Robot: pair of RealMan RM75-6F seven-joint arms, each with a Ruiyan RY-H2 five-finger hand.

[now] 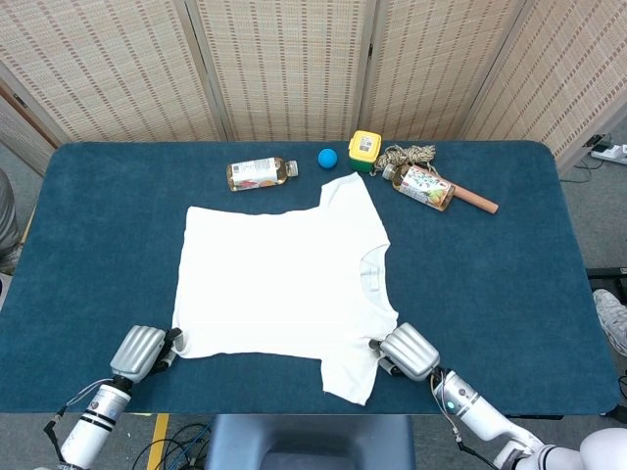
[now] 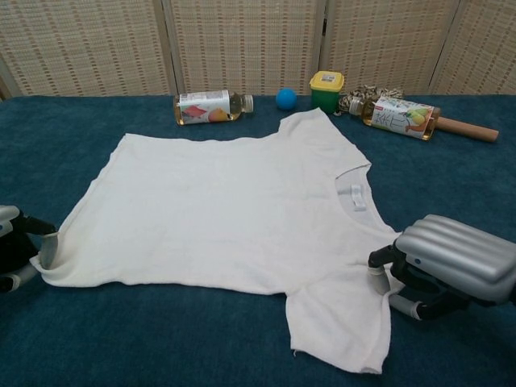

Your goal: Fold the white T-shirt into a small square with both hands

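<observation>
The white T-shirt [image 1: 284, 279] lies spread flat on the blue table [image 1: 509, 274], collar toward the right; it also fills the middle of the chest view [image 2: 226, 210]. My left hand [image 1: 142, 351] sits at the near-left hem corner and pinches it, with the cloth slightly raised at a fingertip [image 2: 48, 250]. My right hand [image 1: 407, 352] is at the near sleeve, below the collar. One of its fingers [image 2: 376, 278] lies on the sleeve's right edge with the thumb underneath, gripping the cloth. The near sleeve is bunched narrower toward the left.
Along the far table edge lie a tea bottle [image 1: 260, 173], a blue ball [image 1: 327, 157], a yellow-lidded green tub [image 1: 363, 149], a coil of rope [image 1: 411, 155], a second bottle [image 1: 424, 186] and a wooden stick [image 1: 478, 202]. Woven screens stand behind.
</observation>
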